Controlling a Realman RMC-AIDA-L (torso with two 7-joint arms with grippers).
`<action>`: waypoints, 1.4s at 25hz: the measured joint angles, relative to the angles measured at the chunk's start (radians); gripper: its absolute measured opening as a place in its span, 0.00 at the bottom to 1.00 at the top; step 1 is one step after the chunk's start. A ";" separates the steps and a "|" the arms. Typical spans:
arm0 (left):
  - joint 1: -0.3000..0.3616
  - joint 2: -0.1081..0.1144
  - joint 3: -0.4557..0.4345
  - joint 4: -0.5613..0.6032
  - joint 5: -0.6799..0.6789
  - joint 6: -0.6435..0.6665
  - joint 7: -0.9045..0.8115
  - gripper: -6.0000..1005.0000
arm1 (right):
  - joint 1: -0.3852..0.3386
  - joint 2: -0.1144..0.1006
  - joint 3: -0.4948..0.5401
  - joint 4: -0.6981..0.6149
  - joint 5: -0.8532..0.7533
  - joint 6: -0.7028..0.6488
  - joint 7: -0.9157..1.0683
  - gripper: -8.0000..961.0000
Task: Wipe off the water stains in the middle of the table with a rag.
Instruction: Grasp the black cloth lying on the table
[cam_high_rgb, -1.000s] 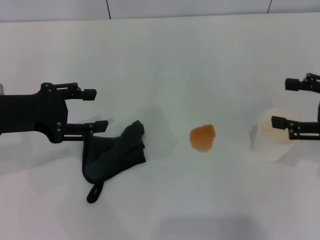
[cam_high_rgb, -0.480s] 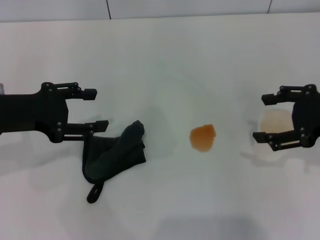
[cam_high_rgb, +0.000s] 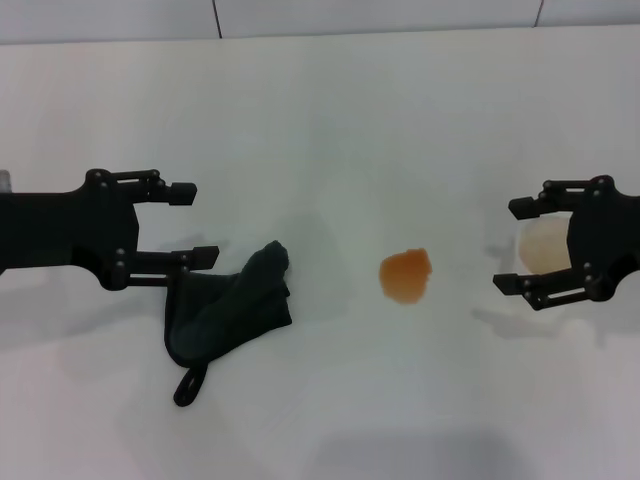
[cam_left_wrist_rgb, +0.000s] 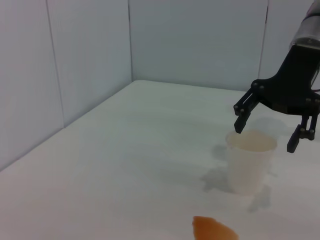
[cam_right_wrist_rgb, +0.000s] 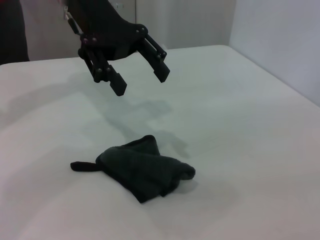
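Rag (cam_high_rgb: 228, 313) lies crumpled lower left on table (cam_high_rgb: 330, 130), stain (cam_high_rgb: 405, 275) at centre; left gripper (cam_high_rgb: 190, 222), jaws wide and empty, should drop squarely over the rag's bulk; right gripper (cam_high_rgb: 528, 245) likewise open, empty.

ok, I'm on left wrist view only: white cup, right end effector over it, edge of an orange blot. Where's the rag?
Observer: The dark green-black crumpled cloth rag lies on the white table, on the robot's left of the orange-brown liquid blot and apart from it.
Operator: Left end effector on it?
Observer: No. The left end effector hangs open above the rag's far-left edge, holding nothing.
Operator: Rag flat?
Observer: No, it's bunched in folds, with its loop tab toward the robot.
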 joint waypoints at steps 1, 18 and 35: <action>0.000 0.001 0.000 0.000 0.003 0.000 -0.011 0.69 | 0.000 0.000 -0.001 -0.001 0.001 0.001 0.001 0.89; -0.256 0.006 0.122 0.060 0.453 0.005 -0.330 0.68 | 0.002 0.002 -0.055 -0.012 0.007 0.044 0.006 0.89; -0.293 -0.040 0.186 0.046 0.518 -0.017 -0.335 0.68 | 0.007 0.002 -0.068 0.004 0.005 0.054 0.009 0.89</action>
